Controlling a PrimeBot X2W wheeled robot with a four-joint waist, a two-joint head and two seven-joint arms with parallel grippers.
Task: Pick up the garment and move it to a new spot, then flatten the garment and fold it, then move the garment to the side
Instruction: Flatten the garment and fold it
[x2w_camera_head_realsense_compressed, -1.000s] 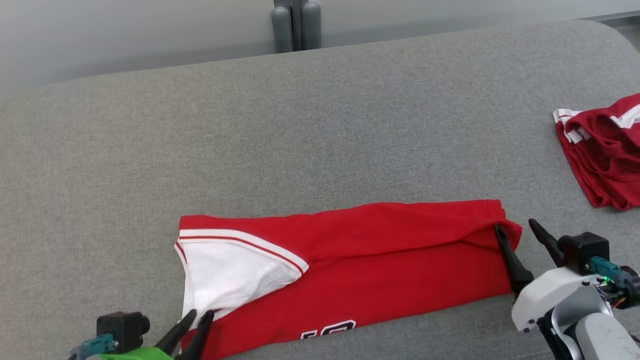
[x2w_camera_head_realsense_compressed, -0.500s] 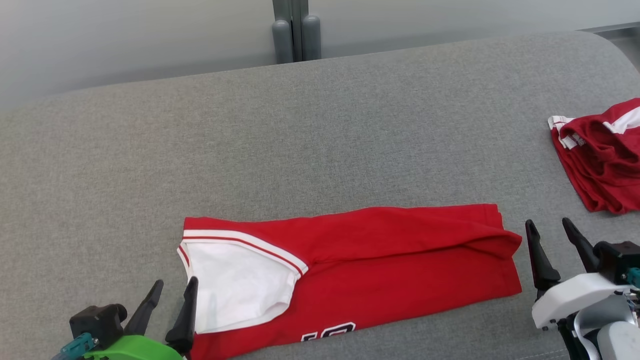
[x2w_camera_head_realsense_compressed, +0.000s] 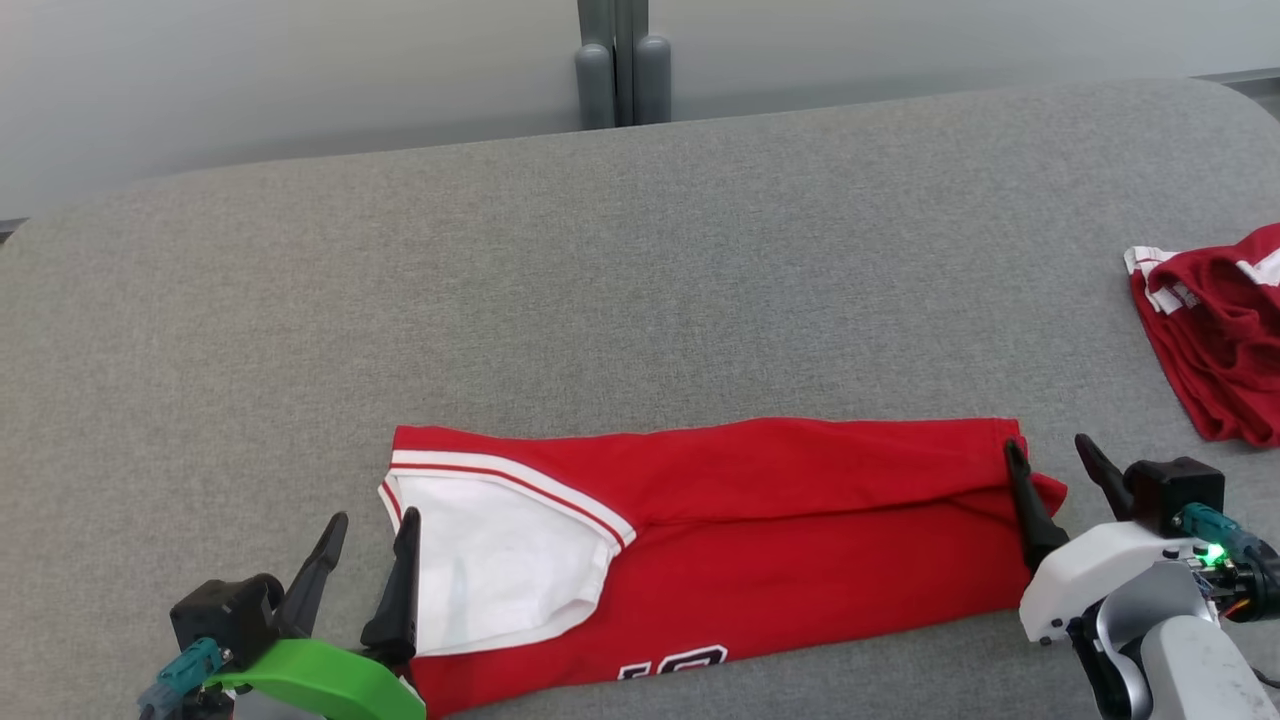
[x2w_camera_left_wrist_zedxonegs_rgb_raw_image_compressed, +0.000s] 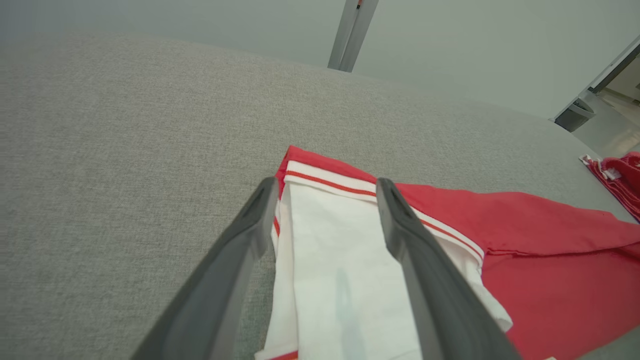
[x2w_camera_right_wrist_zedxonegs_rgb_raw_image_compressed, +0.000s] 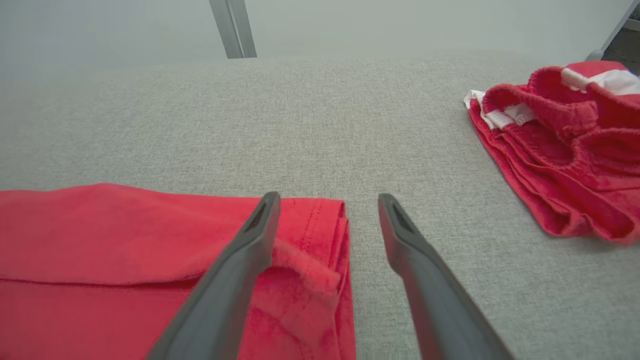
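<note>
Lying flat on the grey upholstered surface (x2w_camera_head_realsense_compressed: 640, 280), the red garment (x2w_camera_head_realsense_compressed: 800, 540) forms a long folded band running left to right, close to the surface's near edge. A white panel (x2w_camera_head_realsense_compressed: 490, 570) with a red-and-white striped border occupies the garment's left end. Partial white lettering (x2w_camera_head_realsense_compressed: 672, 662) shows at the garment's near edge.

The left gripper (x2w_camera_head_realsense_compressed: 375, 516) sits at the garment's left end with its jaws wide apart and nothing between them gripped. One finger stands over the white panel's edge; the other stands over bare surface just beside the garment.

The right gripper (x2w_camera_head_realsense_compressed: 1047, 443) sits at the garment's right end, jaws likewise wide apart and empty. One finger overlaps the garment's right hem; the other stands over bare surface just beyond it. Contact between fingers and cloth cannot be determined.

A second red garment (x2w_camera_head_realsense_compressed: 1215, 340), bunched, with white trim, lies well apart from the folded garment, to its far right.
</note>
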